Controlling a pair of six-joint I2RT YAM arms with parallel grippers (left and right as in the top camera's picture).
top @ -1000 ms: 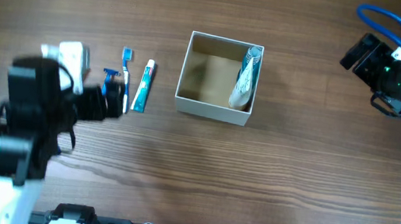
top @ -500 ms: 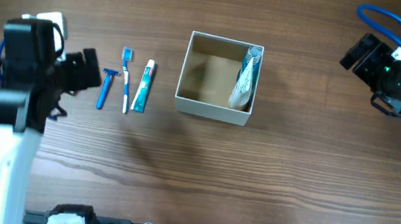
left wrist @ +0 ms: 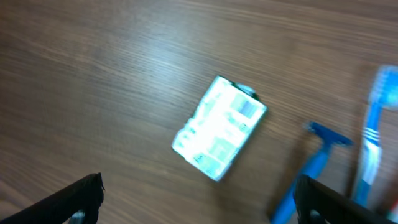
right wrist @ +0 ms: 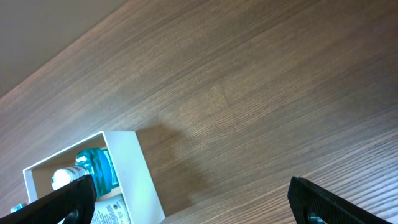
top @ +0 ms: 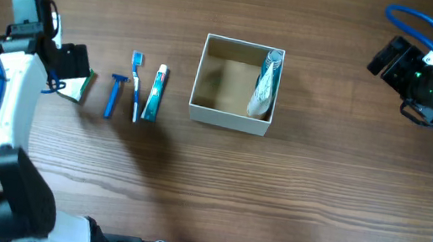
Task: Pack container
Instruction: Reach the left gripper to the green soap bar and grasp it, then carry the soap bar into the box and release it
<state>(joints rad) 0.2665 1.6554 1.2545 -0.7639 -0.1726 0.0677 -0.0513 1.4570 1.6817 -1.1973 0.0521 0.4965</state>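
The container (top: 230, 118) is a white square box with a tan inside, at the table's middle. In it lies a bottle with blue liquid (top: 265, 84). In the right wrist view the box corner (right wrist: 134, 177) and the bottle (right wrist: 98, 169) show at lower left. Left of the box lie a toothpaste tube (top: 154, 92), a blue toothbrush (top: 135, 84), a blue razor (top: 112, 94) and a small green-white packet (top: 81, 88). My left gripper (top: 70, 61) is open and empty just above the packet (left wrist: 219, 127). My right gripper (top: 391, 57) is open and empty, far right of the box.
The left wrist view shows the razor (left wrist: 314, 167) and the toothbrush (left wrist: 373, 134) right of the packet. All else in view is bare brown wood table (top: 274, 197).
My left arm has swung back and to the far left, away from the razor, uncovering the small packet. The right arm and the box have not moved.
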